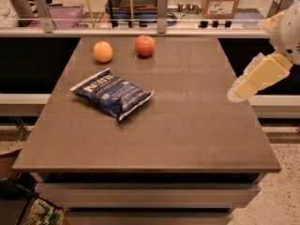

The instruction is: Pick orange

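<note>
The orange [102,51] is a small round yellow-orange fruit sitting on the brown table [187,125] near its far left corner. A red apple [145,45] sits just to its right, apart from it. My gripper [234,95] is at the end of the cream arm [262,75] that comes in from the right, hovering over the table's right edge. It is far from the orange, most of the table's width to the right and nearer to me. It holds nothing that I can see.
A blue chip bag [112,93] lies flat left of centre, in front of the orange. A rail with metal posts [162,6] runs along the table's far edge. Boxes [223,0] and clutter stand behind it.
</note>
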Motion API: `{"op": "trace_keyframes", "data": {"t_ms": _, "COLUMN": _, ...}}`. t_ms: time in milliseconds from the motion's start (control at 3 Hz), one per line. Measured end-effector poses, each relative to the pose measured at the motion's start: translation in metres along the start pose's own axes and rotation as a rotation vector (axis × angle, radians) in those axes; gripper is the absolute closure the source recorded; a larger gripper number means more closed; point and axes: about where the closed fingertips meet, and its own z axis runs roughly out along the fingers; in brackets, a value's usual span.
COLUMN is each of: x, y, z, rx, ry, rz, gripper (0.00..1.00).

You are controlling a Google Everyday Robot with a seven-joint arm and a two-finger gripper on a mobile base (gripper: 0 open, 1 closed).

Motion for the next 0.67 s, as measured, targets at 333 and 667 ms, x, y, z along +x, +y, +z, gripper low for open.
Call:
{"op": "trace_keyframes", "data": {"t_ms": 333, "x": -0.016, "y": -0.012, "z": 0.016, "rx": 0.033, "ry": -0.099, "rz": 0.037, "gripper": 0.0}}
{"op": "trace_keyframes", "data": {"t_ms": 667, "x": -0.035, "y": -0.02, "z": 0.033, "rx": 0.017, "ry": -0.165, "rz": 0.049, "gripper": 0.0}}
